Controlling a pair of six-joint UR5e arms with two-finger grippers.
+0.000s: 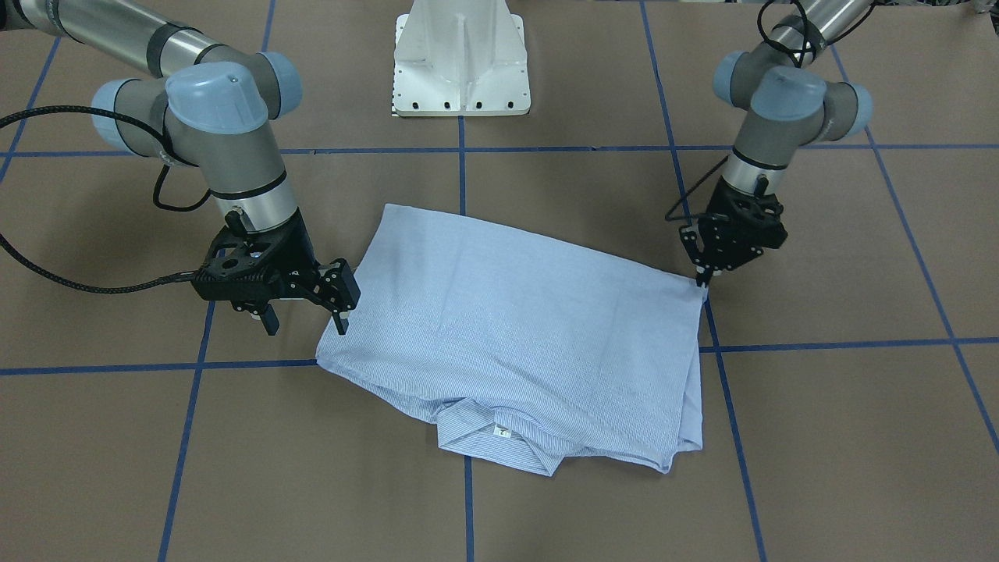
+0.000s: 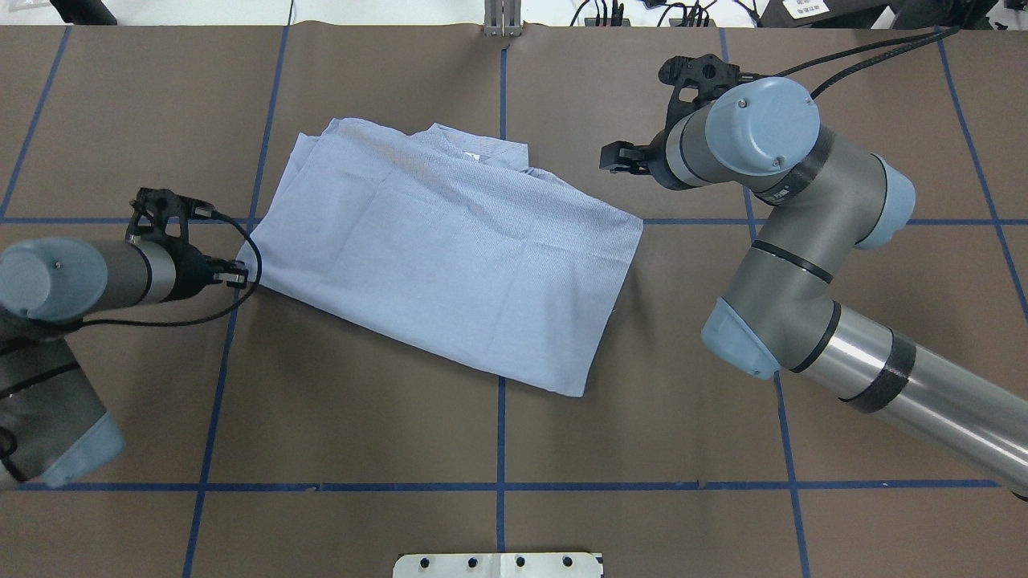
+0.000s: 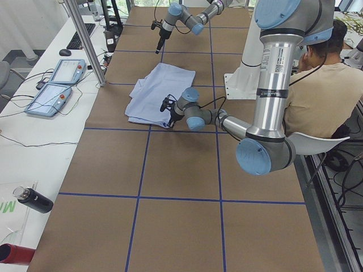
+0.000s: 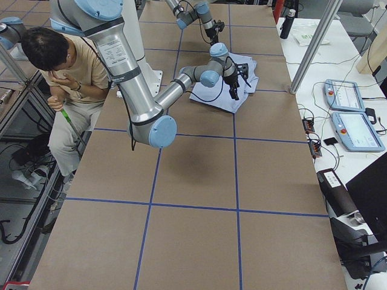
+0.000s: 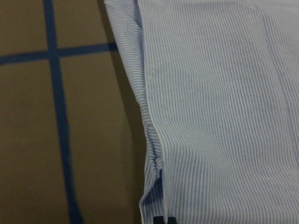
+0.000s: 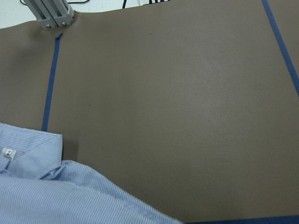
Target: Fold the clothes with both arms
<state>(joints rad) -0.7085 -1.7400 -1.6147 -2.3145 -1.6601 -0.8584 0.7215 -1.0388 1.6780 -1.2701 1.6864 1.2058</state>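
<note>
On table (image 1: pixel 819 437) centre, folded shirt (image 1: pixel 515 312); left gripper (image 1: pixel 702 282) pinches its 3 o'clock corner; right gripper (image 1: pixel 306 318) spread, beside 9 o'clock edge.

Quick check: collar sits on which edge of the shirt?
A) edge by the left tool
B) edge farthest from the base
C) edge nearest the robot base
B: the collar lies along the shirt edge opposite the base.
</note>
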